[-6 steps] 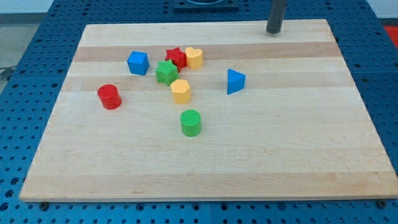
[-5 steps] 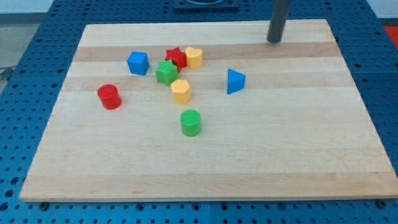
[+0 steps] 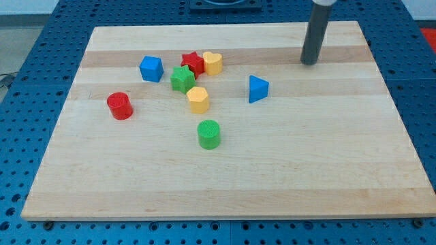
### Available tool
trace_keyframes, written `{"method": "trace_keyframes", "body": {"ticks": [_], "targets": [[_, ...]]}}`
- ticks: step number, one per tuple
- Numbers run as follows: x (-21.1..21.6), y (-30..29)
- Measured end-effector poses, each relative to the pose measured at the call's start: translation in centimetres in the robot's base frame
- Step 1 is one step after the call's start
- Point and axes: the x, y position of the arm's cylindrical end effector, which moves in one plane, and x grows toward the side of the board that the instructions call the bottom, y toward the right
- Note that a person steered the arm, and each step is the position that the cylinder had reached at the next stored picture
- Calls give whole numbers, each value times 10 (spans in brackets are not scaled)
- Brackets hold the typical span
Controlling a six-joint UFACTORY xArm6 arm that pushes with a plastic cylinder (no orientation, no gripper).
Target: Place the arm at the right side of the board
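My tip [image 3: 310, 62] sits on the board [image 3: 272, 184] at upper right of frame, touching no block, w/ nothing held; it's a bare rod. Nearest is the blue triangle [image 3: 257, 89], down-left, apart. Rest cluster upper left-centre: red star [image 3: 193, 62], yellow heart [image 3: 212, 62], green star [image 3: 182, 79], blue cube [image 3: 151, 69]
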Motion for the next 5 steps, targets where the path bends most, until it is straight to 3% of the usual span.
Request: {"method": "trace_keyframes", "body": {"ticks": [1, 2, 3, 4, 5], "targets": [[-20, 6], [-10, 85], [-11, 97], [-24, 2], [-25, -27]]}}
